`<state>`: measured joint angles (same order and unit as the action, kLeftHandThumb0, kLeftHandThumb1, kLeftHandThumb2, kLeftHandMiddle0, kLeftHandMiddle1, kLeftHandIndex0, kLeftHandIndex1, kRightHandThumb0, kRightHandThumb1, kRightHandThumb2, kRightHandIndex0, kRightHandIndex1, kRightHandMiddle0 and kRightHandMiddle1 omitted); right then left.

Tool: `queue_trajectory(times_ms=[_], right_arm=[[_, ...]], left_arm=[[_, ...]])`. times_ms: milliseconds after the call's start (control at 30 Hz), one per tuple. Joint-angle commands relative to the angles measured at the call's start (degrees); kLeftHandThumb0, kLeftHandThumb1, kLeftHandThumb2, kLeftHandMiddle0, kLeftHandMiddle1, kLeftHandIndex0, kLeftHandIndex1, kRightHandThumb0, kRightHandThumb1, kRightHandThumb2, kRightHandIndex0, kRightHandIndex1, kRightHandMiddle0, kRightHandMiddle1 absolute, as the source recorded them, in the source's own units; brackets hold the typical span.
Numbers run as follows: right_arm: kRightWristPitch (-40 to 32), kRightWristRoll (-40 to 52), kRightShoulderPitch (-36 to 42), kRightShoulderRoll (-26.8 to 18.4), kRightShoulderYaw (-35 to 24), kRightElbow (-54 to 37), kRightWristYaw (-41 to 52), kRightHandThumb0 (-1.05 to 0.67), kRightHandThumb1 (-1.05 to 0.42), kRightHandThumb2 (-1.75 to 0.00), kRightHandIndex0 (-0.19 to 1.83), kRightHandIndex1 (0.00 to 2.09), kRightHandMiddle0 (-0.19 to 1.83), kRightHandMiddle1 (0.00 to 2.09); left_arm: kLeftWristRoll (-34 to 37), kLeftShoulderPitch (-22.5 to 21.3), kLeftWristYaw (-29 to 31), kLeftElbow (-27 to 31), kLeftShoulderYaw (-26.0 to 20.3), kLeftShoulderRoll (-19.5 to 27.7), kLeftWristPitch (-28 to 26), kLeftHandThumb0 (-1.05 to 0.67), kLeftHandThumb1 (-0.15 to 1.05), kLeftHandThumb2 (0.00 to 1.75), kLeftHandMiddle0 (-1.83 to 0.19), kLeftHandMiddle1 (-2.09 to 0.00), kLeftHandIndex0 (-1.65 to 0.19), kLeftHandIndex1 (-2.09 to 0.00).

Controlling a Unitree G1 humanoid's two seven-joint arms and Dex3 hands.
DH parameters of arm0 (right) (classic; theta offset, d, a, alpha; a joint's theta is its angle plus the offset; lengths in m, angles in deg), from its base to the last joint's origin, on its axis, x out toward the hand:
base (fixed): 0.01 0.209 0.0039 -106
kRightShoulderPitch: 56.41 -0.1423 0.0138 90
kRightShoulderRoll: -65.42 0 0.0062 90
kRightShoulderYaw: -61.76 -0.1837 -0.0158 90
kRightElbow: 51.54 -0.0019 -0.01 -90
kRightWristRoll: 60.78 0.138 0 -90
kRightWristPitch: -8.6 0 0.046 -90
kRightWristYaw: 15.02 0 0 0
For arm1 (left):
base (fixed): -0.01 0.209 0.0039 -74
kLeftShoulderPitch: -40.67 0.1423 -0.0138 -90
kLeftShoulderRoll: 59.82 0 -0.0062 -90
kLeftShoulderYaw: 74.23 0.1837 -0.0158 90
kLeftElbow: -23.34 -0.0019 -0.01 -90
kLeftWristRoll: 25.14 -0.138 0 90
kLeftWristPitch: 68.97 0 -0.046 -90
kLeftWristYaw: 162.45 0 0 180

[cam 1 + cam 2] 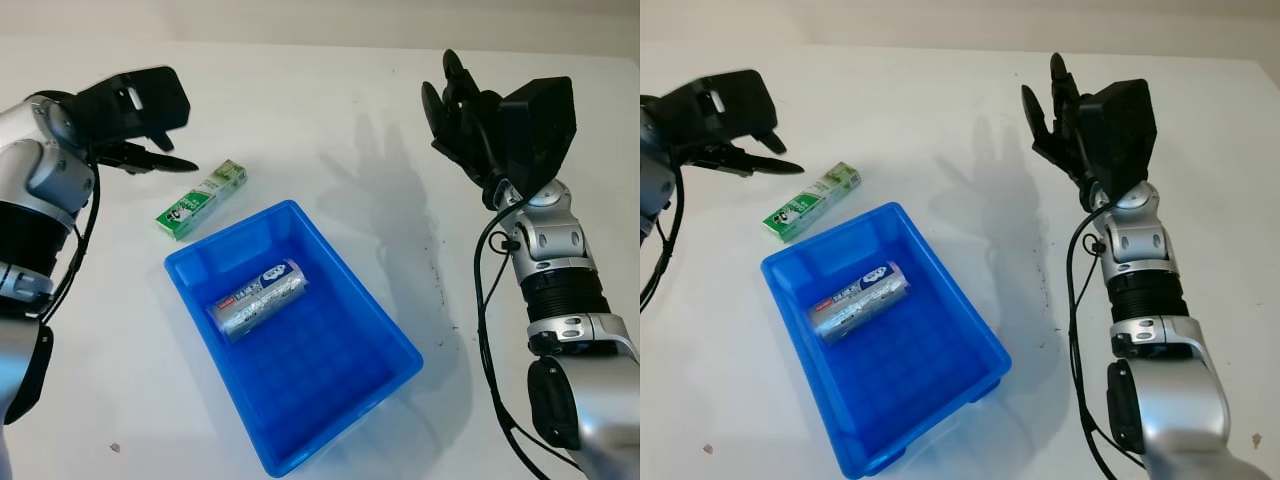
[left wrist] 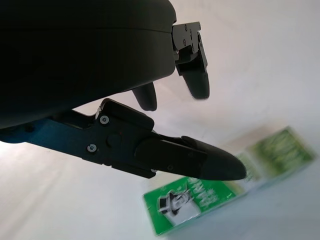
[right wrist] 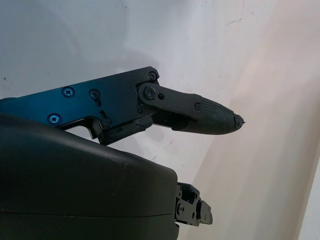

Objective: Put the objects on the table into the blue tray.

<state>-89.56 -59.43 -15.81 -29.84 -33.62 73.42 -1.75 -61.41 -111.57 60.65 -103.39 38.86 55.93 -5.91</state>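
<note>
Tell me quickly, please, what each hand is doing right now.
Left hand: open, holding nothing, above the table beside the green box.
Right hand: open, holding nothing, raised right of the blue tray.

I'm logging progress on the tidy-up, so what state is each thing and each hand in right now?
Blue tray: on the table, holding one item.
Silver tube: lying on its side inside the tray.
Green box: lying flat on the table beside the tray, not yet packed.
Left hand: open, above the table near the green box.
Right hand: open, raised over the table, away from the tray.
</note>
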Motion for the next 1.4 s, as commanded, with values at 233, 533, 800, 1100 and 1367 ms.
queue_trajectory(times_ms=[233,533,800,1100,1367], right_arm=[[-0.41,0.67,1.03,-0.06,-0.56,-1.79,0.23,-0.64,-1.05,-0.62,-0.19,0.00,-0.19,0.00],[-0.45,1.28,0.87,-0.09,-0.91,-1.78,0.88,-0.64,-1.05,-0.62,-0.19,0.00,-0.19,0.00],[0.11,2.16,1.36,-0.59,-1.00,-1.98,2.38,-0.65,-1.05,-0.62,-0.19,0.00,-0.19,0.00],[-0.61,2.29,1.20,-0.59,-1.61,-2.13,2.78,-0.64,-1.05,-0.62,-0.19,0.00,-0.19,0.00],[-0.58,2.45,0.97,-0.81,-1.85,-1.99,3.16,-0.64,-1.05,-0.62,-0.19,0.00,-0.19,0.00]], left_arm=[[-3.25,0.22,1.59,-0.66,2.61,-0.08,4.21,-0.93,1.05,0.19,0.19,-1.29,0.12,-0.27],[-6.25,1.04,0.69,-0.83,4.41,-1.24,5.76,-1.00,1.05,0.19,0.19,-1.15,0.15,-0.33],[-10.59,3.39,-3.38,-2.13,7.71,-1.21,12.42,-1.04,1.05,0.25,0.19,-1.26,-0.06,-0.24],[-11.38,3.94,-4.69,-3.16,7.68,-2.40,14.67,-0.99,1.05,0.28,-0.17,-2.09,0.02,-2.07],[-12.32,4.43,-4.39,-3.23,8.25,-4.77,11.06,-0.93,1.05,0.29,-0.18,-1.00,0.01,-1.58]])
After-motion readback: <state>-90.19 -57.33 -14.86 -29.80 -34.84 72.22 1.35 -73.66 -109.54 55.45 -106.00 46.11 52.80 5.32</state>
